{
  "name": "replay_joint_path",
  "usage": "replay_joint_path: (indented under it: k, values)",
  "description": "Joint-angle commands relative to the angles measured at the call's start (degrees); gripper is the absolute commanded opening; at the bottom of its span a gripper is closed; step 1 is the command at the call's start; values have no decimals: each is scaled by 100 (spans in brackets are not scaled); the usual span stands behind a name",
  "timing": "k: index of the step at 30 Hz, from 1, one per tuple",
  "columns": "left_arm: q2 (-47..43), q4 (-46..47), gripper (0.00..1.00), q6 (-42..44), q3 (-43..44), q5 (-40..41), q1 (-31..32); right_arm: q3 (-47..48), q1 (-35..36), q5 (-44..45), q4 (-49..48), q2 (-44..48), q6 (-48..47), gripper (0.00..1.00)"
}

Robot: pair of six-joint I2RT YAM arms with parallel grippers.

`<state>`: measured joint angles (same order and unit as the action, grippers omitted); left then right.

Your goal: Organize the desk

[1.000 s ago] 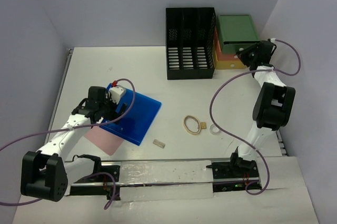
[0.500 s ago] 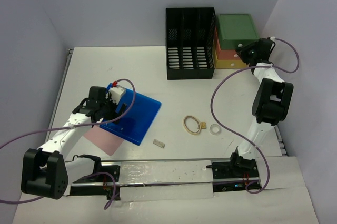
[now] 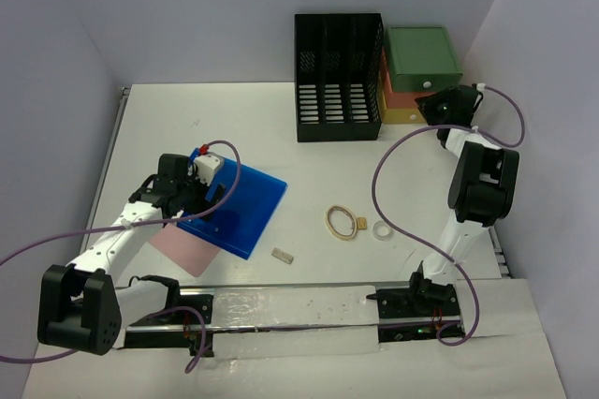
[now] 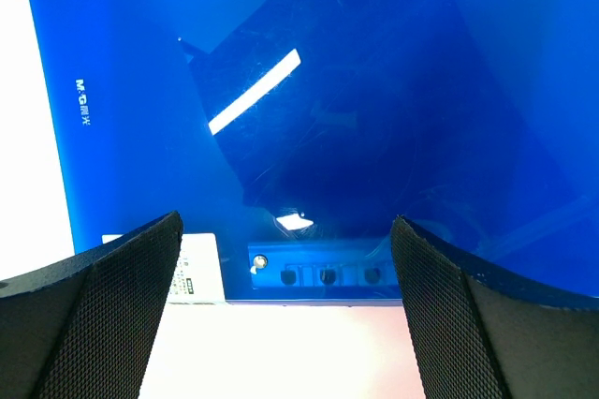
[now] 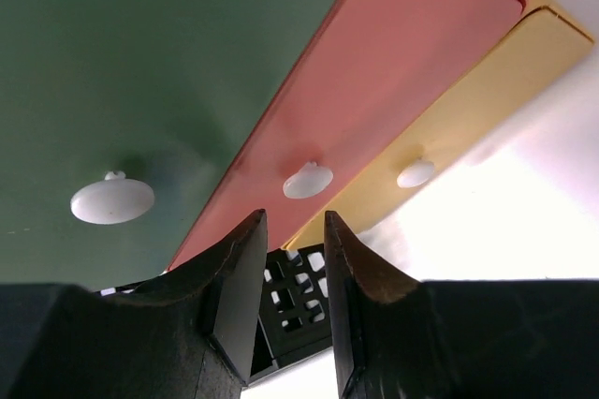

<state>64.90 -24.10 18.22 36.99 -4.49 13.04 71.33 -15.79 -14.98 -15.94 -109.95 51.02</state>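
Alignment mattered: right gripper (image 5: 292, 221), jaws slightly parted and empty, faced the drawer unit (image 3: 421, 62) at the desk's (image 3: 234, 118) far right corner, probably needing centring on a knob (image 5: 307, 179). Left gripper (image 4: 285, 223) gaped over the blue folder (image 4: 328, 90).

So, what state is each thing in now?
left tool, wide open over the blue folder
right tool, slightly open, empty, facing the drawer unit
blue folder, flat on the desk, partly over the pink sheet
file rack, upright
drawer unit, all three drawers look shut
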Motion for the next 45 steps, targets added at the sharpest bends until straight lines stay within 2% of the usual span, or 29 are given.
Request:
replay_joint_path:
  k: [1, 8, 19, 32, 45]
  values:
    - [22, 186, 99, -55, 80, 18, 15, -144, -64, -67, -1005, 89, 231, 39]
    - [40, 177, 99, -46, 89, 47, 15, -211, -126, -150, -1468, -148, 537, 41]
    - [65, 177, 99, -54, 89, 36, 15, -399, -151, 40, -1267, -103, 455, 41]
    - [110, 160, 99, -38, 90, -17, 15, -68, -161, 41, -1143, -414, 517, 42]
    - [171, 160, 99, -38, 89, -25, 15, -172, -256, -31, -1682, -447, 520, 38]
